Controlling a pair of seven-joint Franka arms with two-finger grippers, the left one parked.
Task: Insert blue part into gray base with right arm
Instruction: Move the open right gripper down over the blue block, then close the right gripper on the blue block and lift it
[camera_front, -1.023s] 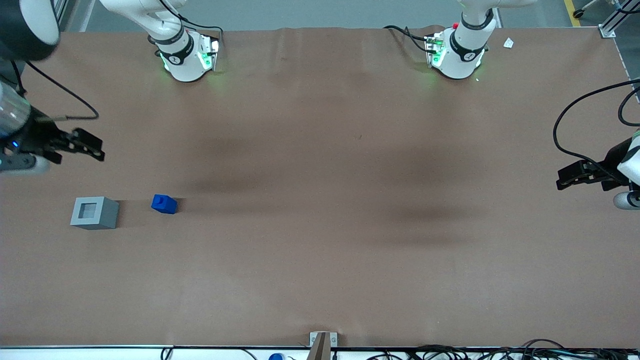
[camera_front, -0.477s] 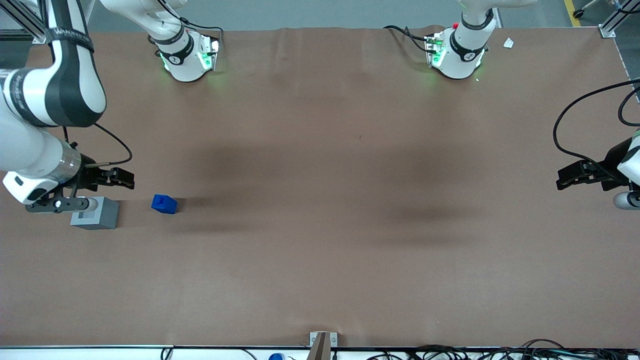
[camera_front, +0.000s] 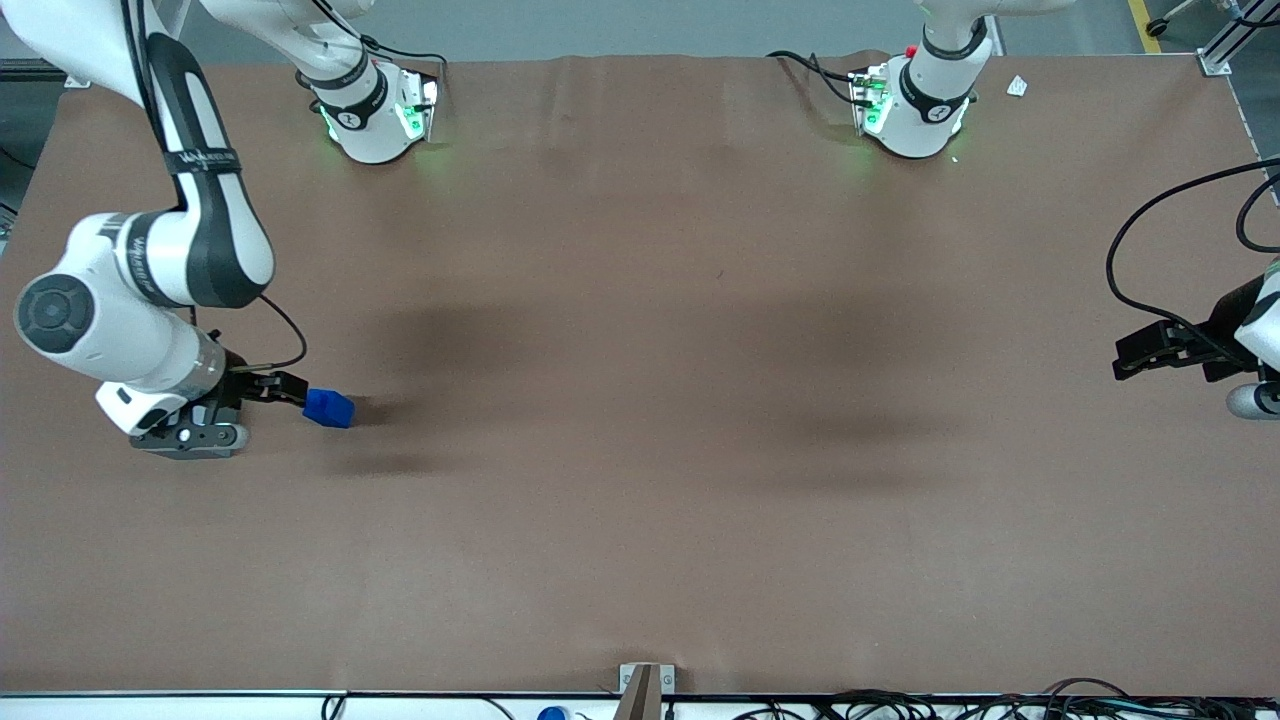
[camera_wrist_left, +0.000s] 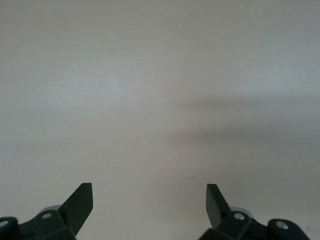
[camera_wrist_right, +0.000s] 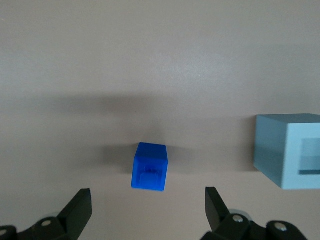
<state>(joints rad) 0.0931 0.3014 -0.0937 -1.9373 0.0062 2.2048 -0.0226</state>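
Hovering above the table (camera_front: 640, 400), claw (camera_wrist_right: 145, 210) has fingers spread wide apart; blue part (camera_wrist_right: 149, 167) sits below the gap, untouched; gray base (camera_wrist_right: 290, 150) beside it.

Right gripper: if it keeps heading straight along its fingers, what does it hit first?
Most likely the blue part, lying between the open fingers' lines ahead of the right gripper. The gray base sits off that line.

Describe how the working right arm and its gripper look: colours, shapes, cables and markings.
The right arm is white with rounded joints, curved black panels and a black band carrying small white lettering. A round dark cap closes one joint. A thin black cable loops from the wrist. The gripper is black with two wedge-shaped fingers, spread open, above the blue part.
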